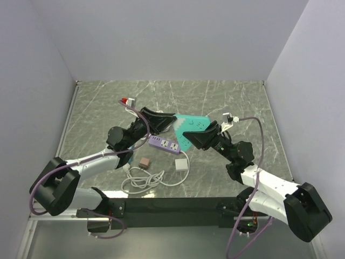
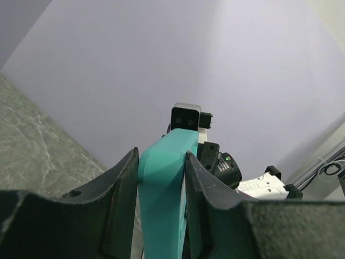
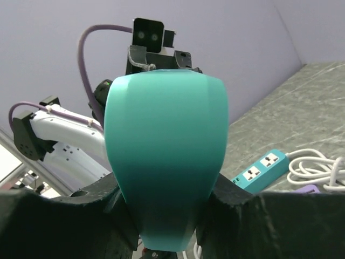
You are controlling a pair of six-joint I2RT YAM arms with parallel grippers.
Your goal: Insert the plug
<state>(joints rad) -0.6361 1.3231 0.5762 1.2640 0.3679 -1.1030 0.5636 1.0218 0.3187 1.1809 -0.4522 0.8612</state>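
Note:
The plug [image 1: 181, 164], a flat white square block, lies on the table between the two arms. A thin white cable [image 1: 143, 181] is coiled to its left. Neither gripper touches it. Both grippers hold one teal socket block [image 1: 192, 127] lifted above the table. My left gripper [image 1: 171, 123] is shut on the block's thin edges [image 2: 161, 178], and in the left wrist view that gripper [image 2: 161, 156] has a finger against each side. My right gripper [image 1: 198, 136] grips it too, with the fingers pressed on both sides of the block [image 3: 164, 151] in the right wrist view [image 3: 166, 186].
A purple power strip [image 1: 164, 144] lies just under the held block. A small brownish-pink cube [image 1: 144, 162] sits left of the plug. The right wrist view shows a teal strip with white sockets [image 3: 261, 170] and cable loops [image 3: 318, 167] on the table. Walls enclose three sides.

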